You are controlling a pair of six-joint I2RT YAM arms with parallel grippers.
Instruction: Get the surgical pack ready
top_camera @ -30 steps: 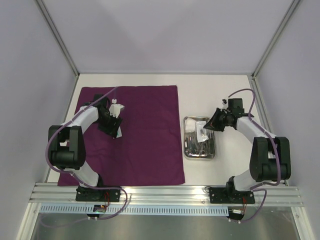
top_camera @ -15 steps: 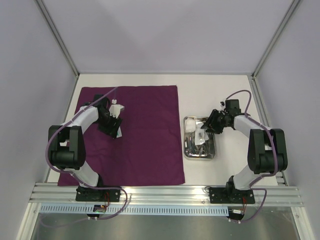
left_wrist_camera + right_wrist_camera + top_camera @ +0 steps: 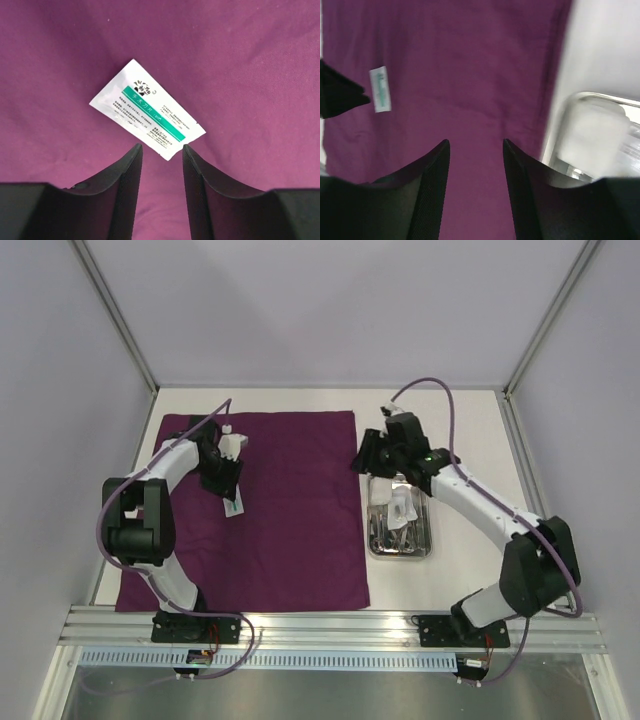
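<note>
1. Top external view: a large deep-purple cloth (image 3: pixel 300 540) is spread flat over the left half of the pale tabletop (image 3: pixel 460 430), from close to the far edge almost to the near edge.
2. A small shiny steel tray (image 3: pixel 431 535) is set on the bare tabletop just beside the cloth's right border, about midway between the far and near edges.
3. White gauze (image 3: pixel 402 506) and thin metal instruments (image 3: pixel 388 535) are seen lying inside the tray. Scissors and tweezers cannot be told apart at this size.
4. The left arm (image 3: pixel 170 465) is stretched toward the far-left corner of the tabletop, with the left hand (image 3: pixel 228 488) held over the far-left part of the cloth.
5. Left wrist view: the left hand's two fingers are parted and nothing is held between them. A small white packet (image 3: pixel 147 116) with a green stripe and fine print lies flat and askew on the cloth. Its nearest corner is just beyond the fingertips, and contact cannot be judged.
6. The right arm (image 3: pixel 480 502) is reached past the tray's far end. The right hand (image 3: pixel 362 460) is placed above the cloth's right border.
7. Right wrist view: the right hand's fingers are spread apart and empty, with purple cloth seen beneath them. The tray is shown blurred at the lower right.
</note>
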